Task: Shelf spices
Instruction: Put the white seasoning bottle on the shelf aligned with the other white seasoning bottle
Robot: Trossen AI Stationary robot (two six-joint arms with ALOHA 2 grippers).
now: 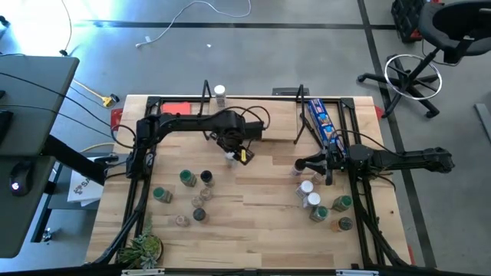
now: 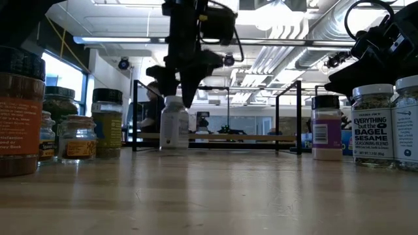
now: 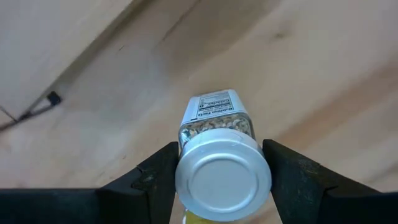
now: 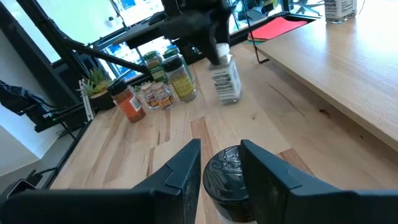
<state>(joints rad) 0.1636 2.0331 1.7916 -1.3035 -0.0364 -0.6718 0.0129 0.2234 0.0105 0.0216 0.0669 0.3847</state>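
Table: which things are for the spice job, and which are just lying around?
For the job: spice jars, shelf, black-lidded jar by right gripper.
Lying about: blue packet, red card, little plant.

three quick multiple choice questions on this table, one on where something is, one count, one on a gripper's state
1. Where is the long blue packet?
A. on the table, right of the shelf
B. beside the plant
C. in the left gripper

2. How many jars stand on the shelf?
A. none
B. one
C. four

3. The right gripper is
A. open over bare table
B. holding the red card
C. part open by a black-lidded jar

Answers:
1 A: the blue packet lies on the table, right of the shelf.
2 B: only the white-lidded jar stands there.
3 C: the right gripper is part open by the black-lidded jar.
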